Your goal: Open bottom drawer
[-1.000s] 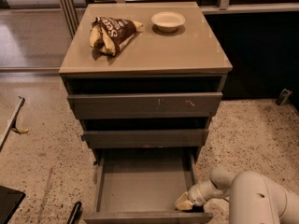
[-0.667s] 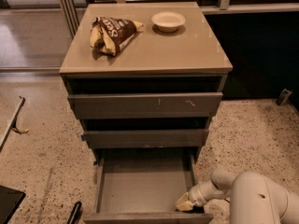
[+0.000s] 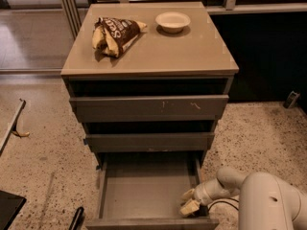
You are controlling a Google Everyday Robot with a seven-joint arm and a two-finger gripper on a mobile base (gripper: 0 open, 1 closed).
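The bottom drawer [image 3: 144, 190] stands pulled far out of the cabinet, showing its shallow grey box interior; its flat front [image 3: 148, 223] lies at the lower edge of the view. My gripper [image 3: 189, 201] is at the drawer's right side, near the front right corner, with its pale fingers [image 3: 190, 208] just inside the right wall. The white arm [image 3: 259, 200] comes in from the lower right. The two drawers above, the scratched top front [image 3: 148, 108] and the middle front [image 3: 148, 141], sit slightly out.
On the cabinet top [image 3: 192, 51] lie a brown chip bag [image 3: 112, 32] and a white bowl [image 3: 172, 20]. Speckled floor surrounds the cabinet. A dark object [image 3: 7, 210] sits at the lower left, a small dark object [image 3: 290, 99] at the right.
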